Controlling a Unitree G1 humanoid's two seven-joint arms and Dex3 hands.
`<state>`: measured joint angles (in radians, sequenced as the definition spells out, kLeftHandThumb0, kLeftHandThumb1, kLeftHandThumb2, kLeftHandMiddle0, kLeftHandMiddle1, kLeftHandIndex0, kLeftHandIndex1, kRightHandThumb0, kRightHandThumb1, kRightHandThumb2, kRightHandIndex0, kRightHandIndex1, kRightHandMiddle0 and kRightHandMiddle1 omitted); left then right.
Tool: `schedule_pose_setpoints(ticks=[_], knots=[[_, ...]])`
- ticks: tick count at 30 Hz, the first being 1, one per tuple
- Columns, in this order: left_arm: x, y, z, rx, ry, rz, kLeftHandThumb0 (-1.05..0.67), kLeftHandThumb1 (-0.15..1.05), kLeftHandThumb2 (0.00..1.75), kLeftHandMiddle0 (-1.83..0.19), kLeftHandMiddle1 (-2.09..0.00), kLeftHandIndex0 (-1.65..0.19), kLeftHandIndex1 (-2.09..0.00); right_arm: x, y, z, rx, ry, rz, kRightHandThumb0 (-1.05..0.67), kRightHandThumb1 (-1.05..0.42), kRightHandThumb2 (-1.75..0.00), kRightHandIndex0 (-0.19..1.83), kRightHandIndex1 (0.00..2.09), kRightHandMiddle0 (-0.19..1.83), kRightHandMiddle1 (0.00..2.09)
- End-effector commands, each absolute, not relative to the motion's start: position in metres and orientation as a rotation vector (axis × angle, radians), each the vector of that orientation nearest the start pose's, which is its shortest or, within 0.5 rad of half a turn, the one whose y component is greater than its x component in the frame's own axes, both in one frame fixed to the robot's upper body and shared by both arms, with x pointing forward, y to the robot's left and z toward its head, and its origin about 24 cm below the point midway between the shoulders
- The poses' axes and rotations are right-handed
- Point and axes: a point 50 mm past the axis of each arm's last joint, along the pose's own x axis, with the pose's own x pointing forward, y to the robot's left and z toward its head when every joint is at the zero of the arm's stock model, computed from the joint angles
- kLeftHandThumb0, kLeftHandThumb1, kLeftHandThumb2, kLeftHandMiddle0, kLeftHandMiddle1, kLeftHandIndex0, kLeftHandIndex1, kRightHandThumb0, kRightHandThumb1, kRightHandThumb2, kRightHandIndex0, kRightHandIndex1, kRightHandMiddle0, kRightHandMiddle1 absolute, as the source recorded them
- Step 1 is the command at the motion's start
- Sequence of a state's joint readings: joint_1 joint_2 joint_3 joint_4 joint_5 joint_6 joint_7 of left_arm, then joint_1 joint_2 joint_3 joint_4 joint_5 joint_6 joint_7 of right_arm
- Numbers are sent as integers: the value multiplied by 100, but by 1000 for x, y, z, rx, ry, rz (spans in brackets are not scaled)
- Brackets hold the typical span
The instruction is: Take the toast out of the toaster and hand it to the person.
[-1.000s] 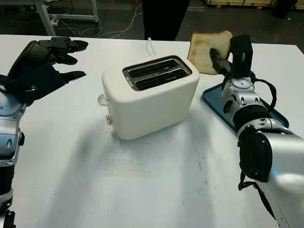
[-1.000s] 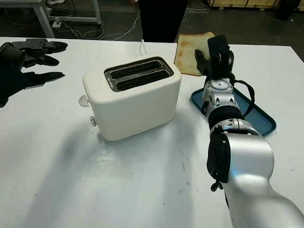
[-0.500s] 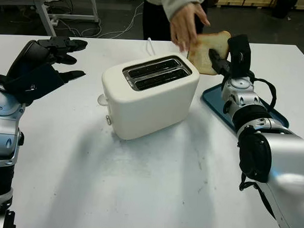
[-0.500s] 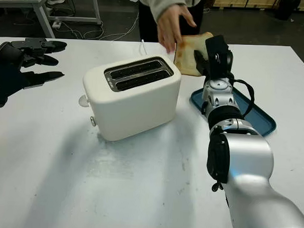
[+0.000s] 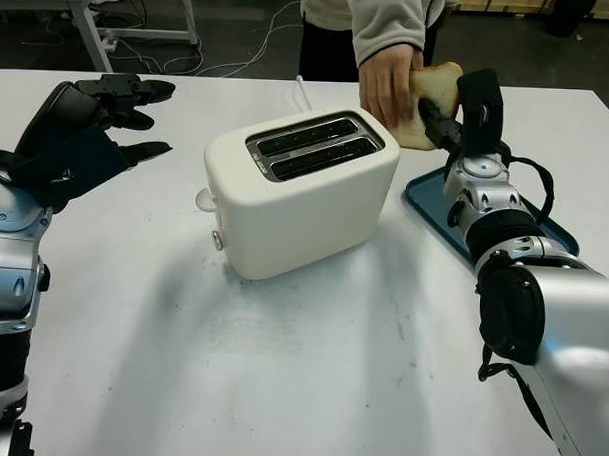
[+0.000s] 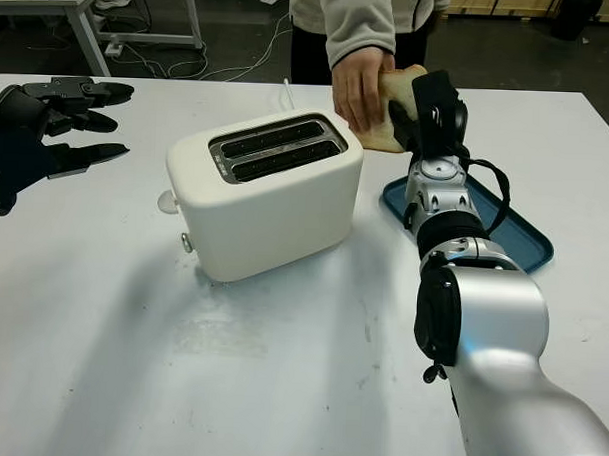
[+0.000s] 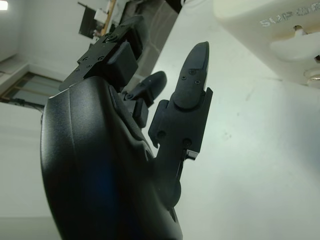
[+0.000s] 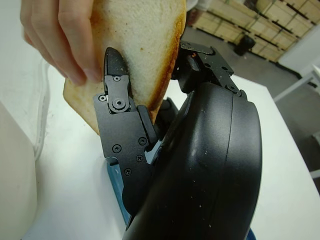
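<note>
Toast (image 8: pixel 135 45), a single browned slice, stands upright in the pinch of my right hand (image 5: pixel 459 111), raised at the far right of the white table (image 5: pixel 309 378), beyond the toaster (image 5: pixel 301 193) and above the far end of a blue tray (image 5: pixel 430 207). My black fingers (image 8: pixel 117 95) press against one face of the slice while the rest of my hand closes on the other face. A person's hand (image 5: pixel 387 86) in a pale grey sleeve (image 5: pixel 382 21) reaches in from the far edge of the table and grips the same slice on the side nearer the toaster, fingertips lying across the bread just beside my own finger. We both have hold of the toast at this instant.

The toaster, cream-white with two slots on top, sits near the middle of the table, turned at an angle, its side lever knob (image 5: pixel 202 198) facing my left. A thin white cord (image 5: pixel 299 91) rises behind it. I cannot make out whether anything is inside the slots. The tray lies flat on the table to the right of the toaster, partly hidden behind my right forearm.

My left hand (image 5: pixel 83 135) is open and holds nothing, raised above the table's left side, well apart from the toaster. The person stands at the far side of the table, directly behind the toaster. Another table's legs (image 5: pixel 86 25) and loose cables show on the floor in the background.
</note>
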<state>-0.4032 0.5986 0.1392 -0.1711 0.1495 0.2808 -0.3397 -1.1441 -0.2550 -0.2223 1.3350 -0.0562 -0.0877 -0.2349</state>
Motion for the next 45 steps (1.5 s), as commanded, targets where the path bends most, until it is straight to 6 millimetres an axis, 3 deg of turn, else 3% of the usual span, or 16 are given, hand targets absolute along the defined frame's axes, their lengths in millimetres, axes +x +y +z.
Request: schedule_pose_setpoints(ticks=[1,16,19,21,23,25,26,27,28,30,34,45], knots=[[298,239,208,740,-230,-75,-27,90,3,-36,-77,-63,-2,417,-193,144,-128,74,-301,-23,-92,-22,73,175,40,175],[299,238,210,734,-236,-84,-26,90,3,-34,-78,-62,-2,418,-193,146,-174,70,-294,-27,-92,-23,75,175,43,175],[299,238,210,736,-234,-82,-26,90,3,-34,-78,-62,-2,418,-192,147,-188,57,-271,-34,-92,-17,78,175,56,155],[299,238,210,736,-232,-84,-26,90,3,-34,-78,-62,-2,418,-192,147,-194,47,-244,-43,-92,-8,71,175,56,156],[299,238,210,737,-232,-85,-24,90,3,-34,-78,-62,-2,418,-192,148,-170,37,-221,-56,-90,-3,64,173,59,140],[298,238,210,733,-236,-85,-23,90,3,-34,-79,-63,-2,418,-192,149,-167,25,-193,-64,-88,-1,57,142,64,94],[298,238,209,729,-237,-86,-23,90,3,-35,-79,-63,-2,418,-193,150,-172,20,-177,-64,-89,0,54,116,65,71],[298,238,209,726,-237,-84,-24,90,3,-34,-79,-63,-2,418,-194,150,-180,16,-164,-65,-90,0,55,75,67,39],[298,239,208,725,-235,-81,-25,90,3,-34,-79,-63,-2,417,-196,149,-195,12,-153,-66,-90,0,59,50,69,23],[298,239,208,724,-228,-77,-26,90,3,-34,-79,-63,-2,416,-200,148,-201,5,-142,-66,-91,0,53,18,60,5],[296,238,208,725,-232,-75,-26,91,3,-34,-79,-63,-2,413,-209,146,-137,-22,-124,-58,-90,0,40,2,47,0],[282,227,207,671,-272,-47,-12,92,8,-28,-78,-59,0,386,-223,132,-192,-224,-37,-60,-92,-5,31,0,36,0]])
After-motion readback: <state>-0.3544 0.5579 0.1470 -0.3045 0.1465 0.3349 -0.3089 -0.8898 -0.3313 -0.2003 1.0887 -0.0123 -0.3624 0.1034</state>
